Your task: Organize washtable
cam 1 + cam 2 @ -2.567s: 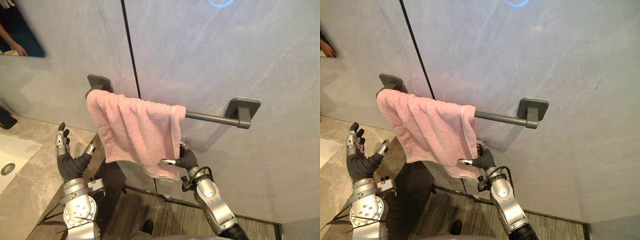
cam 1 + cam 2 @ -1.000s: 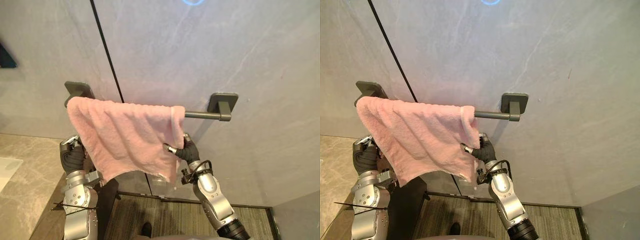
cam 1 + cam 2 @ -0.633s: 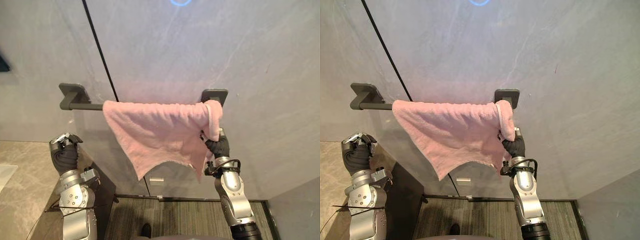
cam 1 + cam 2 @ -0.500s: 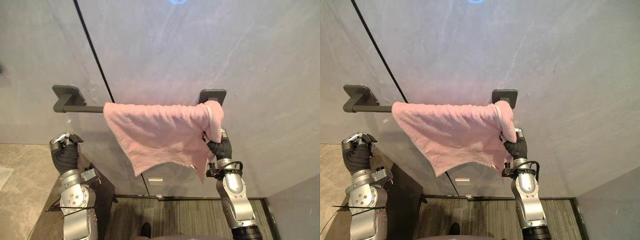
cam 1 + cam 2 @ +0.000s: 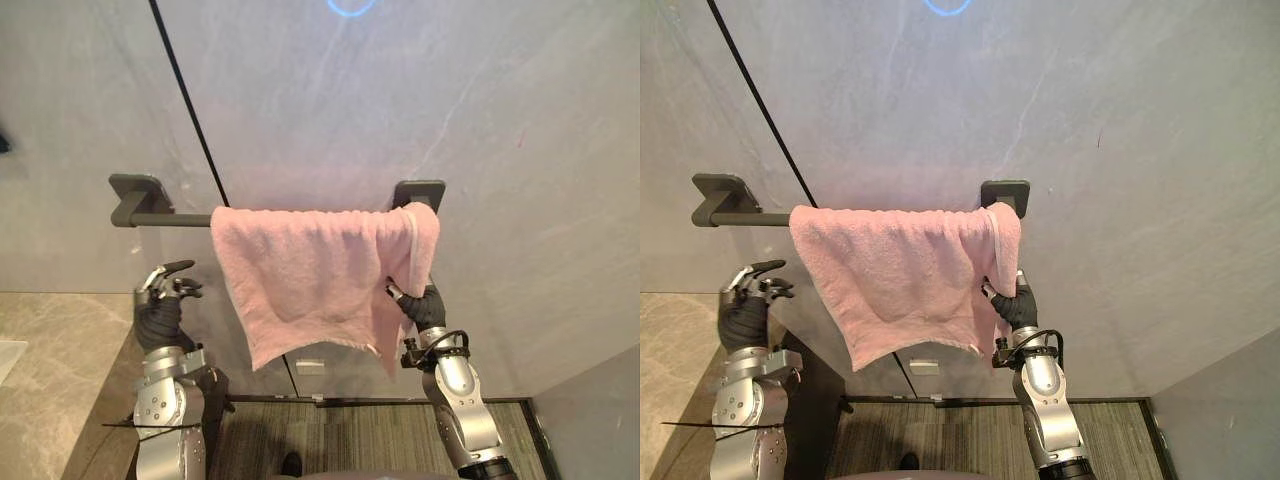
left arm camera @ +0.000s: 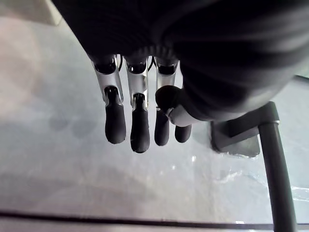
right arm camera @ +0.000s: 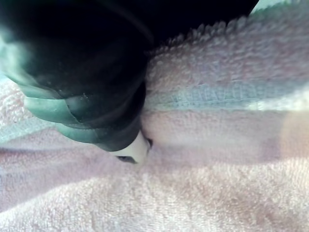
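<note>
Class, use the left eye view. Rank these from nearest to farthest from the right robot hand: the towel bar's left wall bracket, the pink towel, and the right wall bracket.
1. pink towel: the right robot hand holds its right edge.
2. right wall bracket: just above the hand.
3. left wall bracket: far left, beyond the towel.

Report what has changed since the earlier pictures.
The right hand, pinching the pink towel by its right edge, has dragged it along the towel bar from the left end to the right end. The towel still hangs over the bar, the right hand has closed on the towel's edge, and the left hand remains empty below.
</note>
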